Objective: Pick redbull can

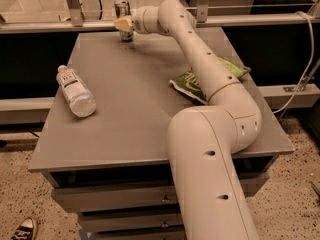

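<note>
The redbull can stands upright at the far edge of the grey table, left of centre. It is slim with a shiny silver top. My arm reaches across the table from the lower right. My gripper is right at the can, its yellowish fingers covering the can's middle. The can's base shows below the fingers.
A clear plastic water bottle with a white label lies on its side at the table's left. A green chip bag lies at the right, partly under my arm. A metal rail runs behind the table's far edge.
</note>
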Controlling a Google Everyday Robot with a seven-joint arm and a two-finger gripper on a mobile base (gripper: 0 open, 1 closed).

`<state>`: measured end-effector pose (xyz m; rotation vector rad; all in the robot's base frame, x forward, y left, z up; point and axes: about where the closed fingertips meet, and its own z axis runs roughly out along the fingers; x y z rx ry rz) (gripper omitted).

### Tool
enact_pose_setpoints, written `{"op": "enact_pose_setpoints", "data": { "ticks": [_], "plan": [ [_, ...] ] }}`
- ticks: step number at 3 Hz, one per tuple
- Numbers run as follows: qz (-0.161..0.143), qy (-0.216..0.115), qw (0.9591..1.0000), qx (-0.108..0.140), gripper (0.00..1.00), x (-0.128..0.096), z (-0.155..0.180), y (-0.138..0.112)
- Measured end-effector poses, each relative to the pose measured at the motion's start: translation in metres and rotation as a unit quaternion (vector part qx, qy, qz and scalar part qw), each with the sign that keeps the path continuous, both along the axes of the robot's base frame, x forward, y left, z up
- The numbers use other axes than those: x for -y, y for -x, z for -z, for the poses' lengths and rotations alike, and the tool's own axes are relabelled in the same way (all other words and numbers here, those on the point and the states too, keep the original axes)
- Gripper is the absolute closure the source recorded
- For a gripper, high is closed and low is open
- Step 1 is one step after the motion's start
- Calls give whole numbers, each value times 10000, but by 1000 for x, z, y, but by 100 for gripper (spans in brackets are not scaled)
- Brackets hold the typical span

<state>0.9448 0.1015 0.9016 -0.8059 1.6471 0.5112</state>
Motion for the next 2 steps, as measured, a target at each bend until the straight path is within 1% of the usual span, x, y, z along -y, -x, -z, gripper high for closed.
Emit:
{"op": "enact_pose_setpoints", "data": {
  "ticks": [1, 2],
  "plan": [
    [6, 114, 9999, -26, 96, 16, -7, 8],
    [-185, 261, 9995, 15, 100, 39, -22, 34]
  ]
}}
